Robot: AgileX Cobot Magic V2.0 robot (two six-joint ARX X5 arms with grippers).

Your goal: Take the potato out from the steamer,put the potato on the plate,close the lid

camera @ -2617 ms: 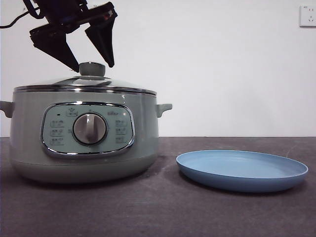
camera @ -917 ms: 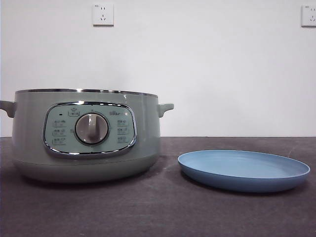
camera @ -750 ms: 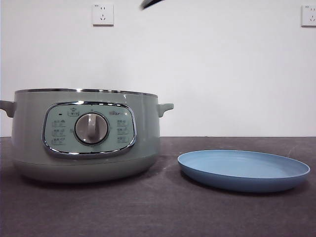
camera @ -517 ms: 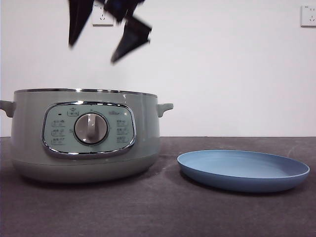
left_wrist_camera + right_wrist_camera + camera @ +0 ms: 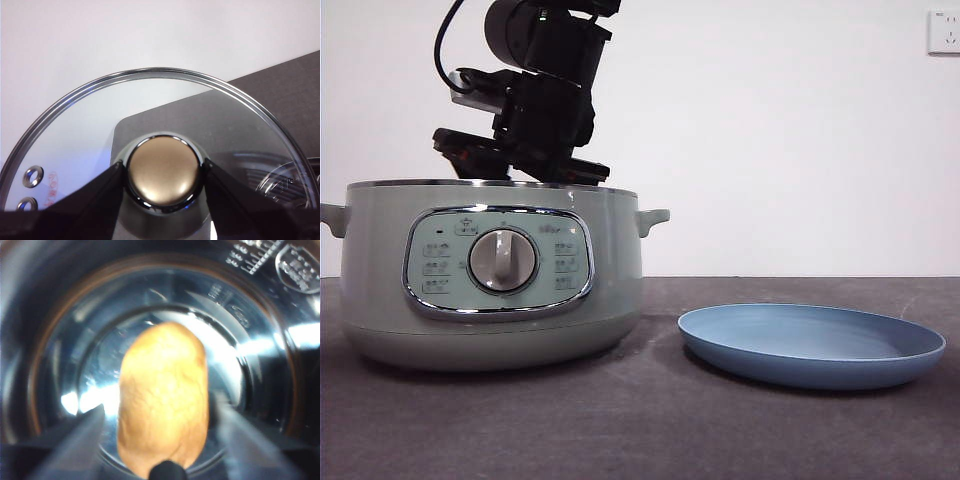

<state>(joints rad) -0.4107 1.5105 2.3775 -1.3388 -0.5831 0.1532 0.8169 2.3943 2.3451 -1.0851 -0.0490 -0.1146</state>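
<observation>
We are recording the scene from the near table edge outward. Nearest us in the front view, the dark table [image 5: 640, 430] is carrying the plate [image 5: 811, 345], which is sitting empty on the right, clear of the steamer [image 5: 490, 275]. The steamer is standing on the left with its control panel [image 5: 498, 263] and central knob [image 5: 502, 261] facing us, and its chrome rim is showing no cover.

Over the open pot, a black arm is reaching down from above, and its lower end is dropping out of sight behind the rim. We are matching this arm to the right gripper [image 5: 162, 412], since the right wrist view is looking straight into the shiny bowl of the pot. There the potato [image 5: 162, 397] is lying on the bottom of the steamer, and the two jaws are standing spread, one on each side of it. We are seeing gaps between the jaws and the potato skin, so they are flanking it without pinching.

The left gripper [image 5: 163, 172] is out of the front view. In the left wrist view its jaws are pressing against both sides of the knob of the lid [image 5: 75, 130], holding the glass dome with the table and a pale wall [image 5: 150, 35] visible beyond it.
</observation>
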